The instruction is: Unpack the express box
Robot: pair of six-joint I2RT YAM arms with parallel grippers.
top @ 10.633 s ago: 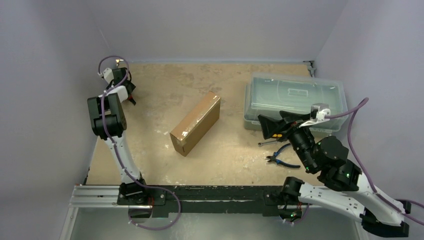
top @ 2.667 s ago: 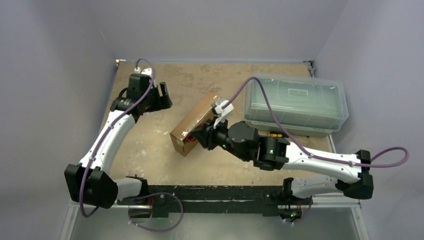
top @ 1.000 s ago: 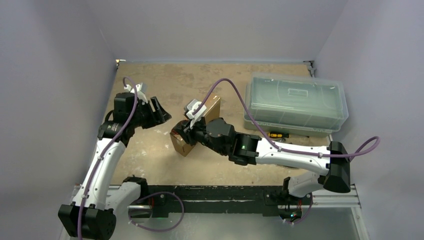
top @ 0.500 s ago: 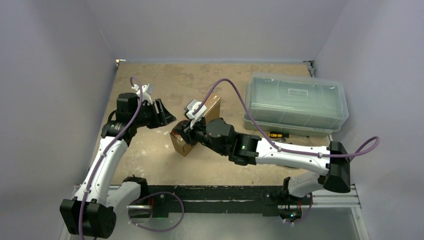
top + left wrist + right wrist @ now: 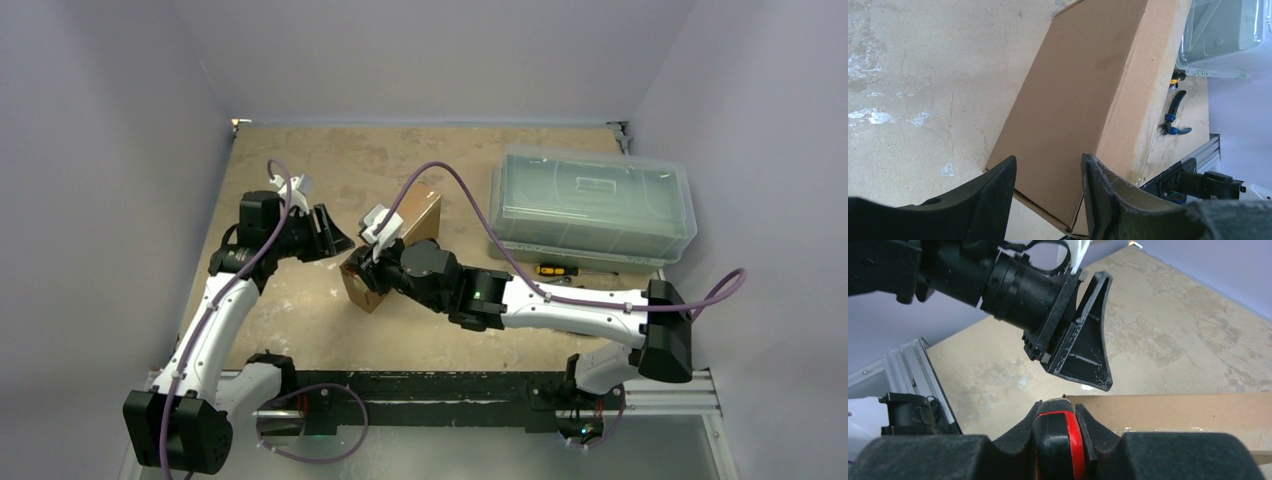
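The express box (image 5: pixel 425 212), a flat brown cardboard mailer, lies diagonally mid-table and fills the left wrist view (image 5: pixel 1083 85). My left gripper (image 5: pixel 335 238) hangs just left of the box's near end. Its jaws (image 5: pixel 1048 160) are open with nothing between them, and the box's near corner lies beyond the gap. My right gripper (image 5: pixel 372 262) is over the box's near end, shut on a black-and-red tool handle (image 5: pixel 1058 440). The box's edge (image 5: pixel 1173 415) shows just past the handle. A left finger (image 5: pixel 1083 347) hovers above that edge.
A clear plastic lidded bin (image 5: pixel 590 205) stands at the back right. A yellow-and-black tool (image 5: pixel 550 269) lies in front of it. Blue-handled pliers (image 5: pixel 1173 117) lie near the box's right side. The metal rail (image 5: pixel 430 385) runs along the near edge.
My left gripper has moved right, closer to the box's near end, and its jaws have narrowed. The right arm has shifted well to the left, and its gripper has closed on the tool.
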